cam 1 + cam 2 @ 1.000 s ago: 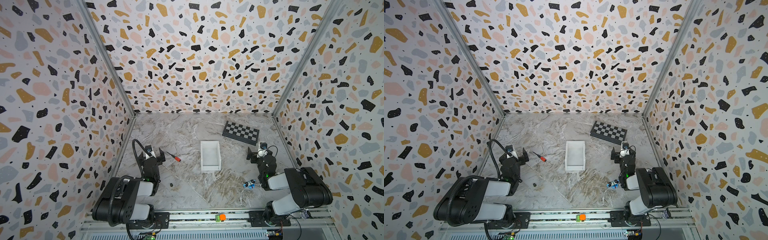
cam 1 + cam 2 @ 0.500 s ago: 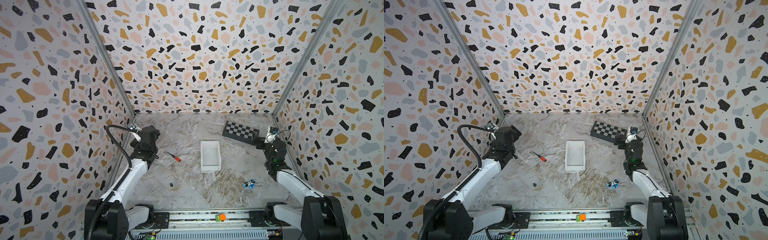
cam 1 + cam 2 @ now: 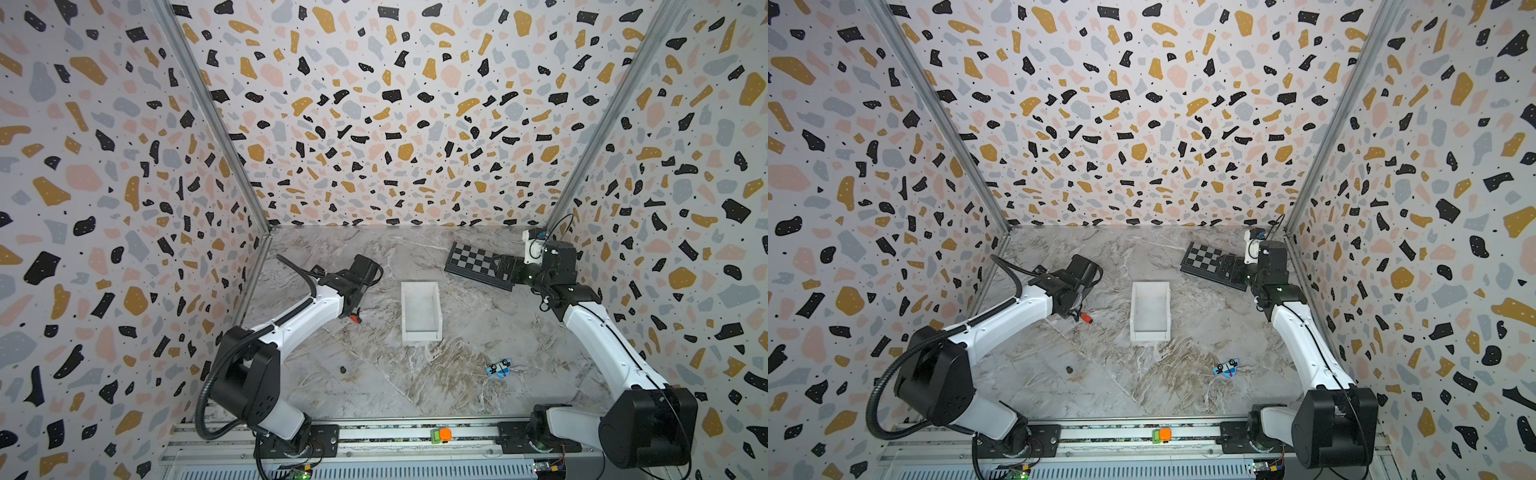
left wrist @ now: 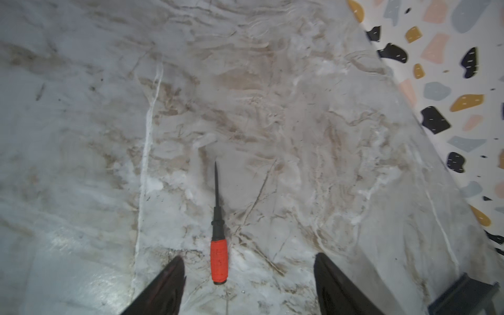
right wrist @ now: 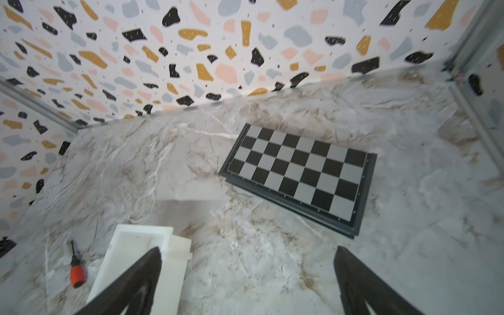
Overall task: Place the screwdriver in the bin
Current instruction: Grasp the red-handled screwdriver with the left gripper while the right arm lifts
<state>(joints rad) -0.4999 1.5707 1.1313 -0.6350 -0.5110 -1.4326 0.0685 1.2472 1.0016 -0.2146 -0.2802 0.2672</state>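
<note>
Jaws of your left gripper (image 4: 247, 257) stand apart, empty, above the screwdriver (image 4: 219, 259). Grasp pending: close on its handle. The bin (image 3: 420, 336) lies at three o'clock.

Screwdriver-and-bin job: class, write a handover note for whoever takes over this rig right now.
Left tool: open, above the small red-handled screwdriver, not gripping.
Right tool: open, empty, by the black-and-grey chequered chessboard.
Screwdriver lies flat on the marble-patterned table; the white rectangular plastic bin is empty.
Done: approach only. Left: grip, lift, carry, release in bin.
</note>
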